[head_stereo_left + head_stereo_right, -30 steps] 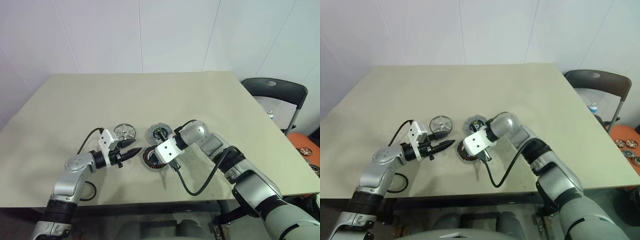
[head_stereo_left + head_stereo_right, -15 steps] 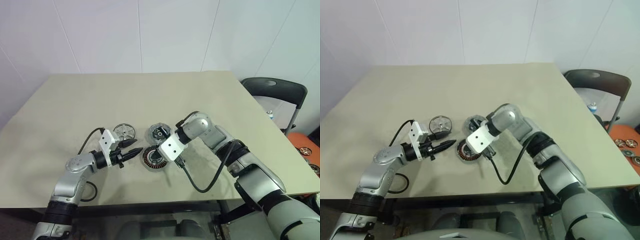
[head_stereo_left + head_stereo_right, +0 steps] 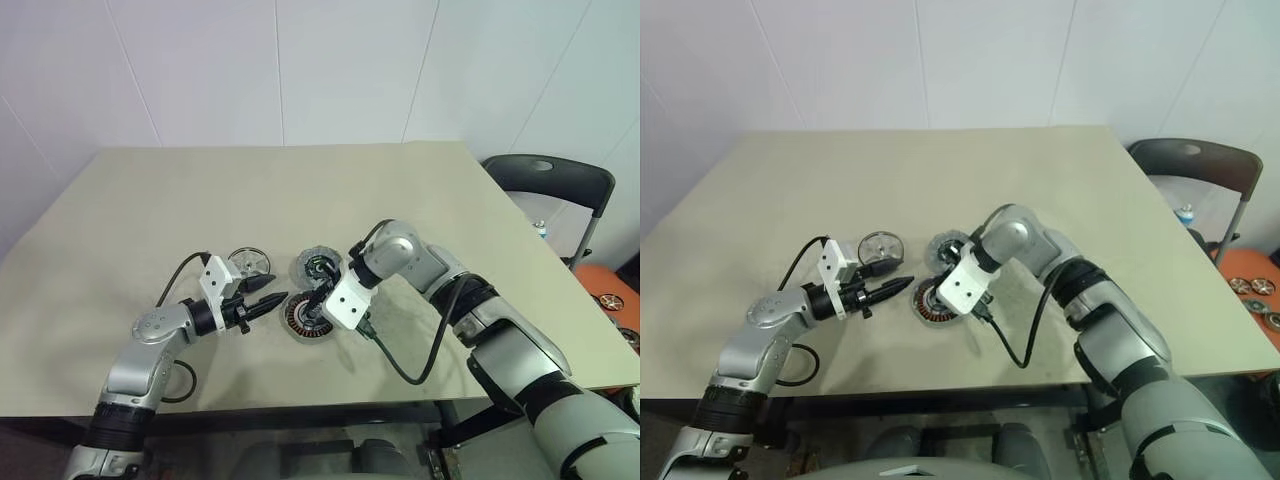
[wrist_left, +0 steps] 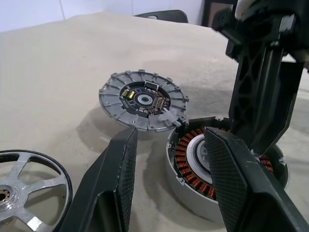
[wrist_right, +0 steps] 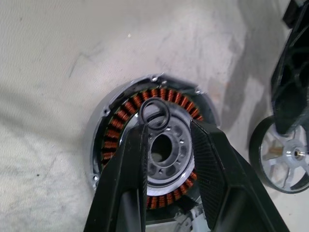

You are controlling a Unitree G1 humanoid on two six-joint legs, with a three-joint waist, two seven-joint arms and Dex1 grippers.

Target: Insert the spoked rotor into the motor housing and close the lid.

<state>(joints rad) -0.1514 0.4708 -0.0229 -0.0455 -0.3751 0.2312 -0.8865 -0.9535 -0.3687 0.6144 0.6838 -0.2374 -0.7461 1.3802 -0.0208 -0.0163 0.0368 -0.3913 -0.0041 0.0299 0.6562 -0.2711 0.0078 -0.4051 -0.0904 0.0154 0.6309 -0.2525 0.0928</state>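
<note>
The motor housing [image 5: 112,126], a short drum ringed with copper windings, sits near the table's front [image 3: 296,329]. A thin black wire ring [image 5: 154,112] lies on its silver inner part. My right gripper [image 5: 169,126] hangs just above the housing, pointing down into it, open, fingertips either side of the ring. The ribbed grey lid [image 4: 143,100] lies flat just behind the housing. The silver spoked rotor [image 3: 250,263] lies left of the lid. My left gripper [image 4: 170,140] is open and empty, level, aimed at the housing from the left [image 3: 278,301].
The beige table [image 3: 300,190] stretches far behind the parts. A dark chair [image 3: 548,180] stands off its right edge, with orange items [image 3: 610,295] beyond. Black cables loop from both wrists near the table's front edge.
My right gripper has gone from shut to open and its wrist has tipped and rolled over the housing. The left arm has stayed still.
</note>
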